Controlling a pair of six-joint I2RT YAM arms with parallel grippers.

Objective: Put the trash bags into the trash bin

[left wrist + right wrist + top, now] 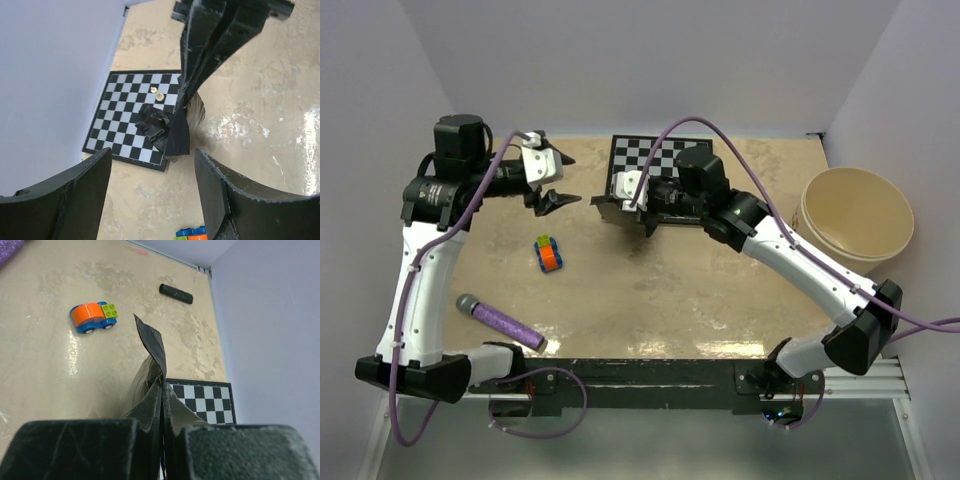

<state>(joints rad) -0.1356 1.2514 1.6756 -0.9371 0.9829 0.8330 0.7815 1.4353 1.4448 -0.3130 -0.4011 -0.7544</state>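
The right gripper (161,440) is clamped on a thin, glossy black plastic trash bag (152,357), its fingers shut on the film above the near-left corner of the black-and-white chessboard (125,115) by the table's far edge. The left gripper (152,197), just beside it, stands wide apart and holds nothing. A 2nd bag, a short black roll (176,293), lies near the table's far-left corner. The large round cream plastic trash bin (860,215) sits at the far-right corner. The film looks almost weightless, limp and slippery — best pinched at a bunched fold, as here — and likely to trail or snag.
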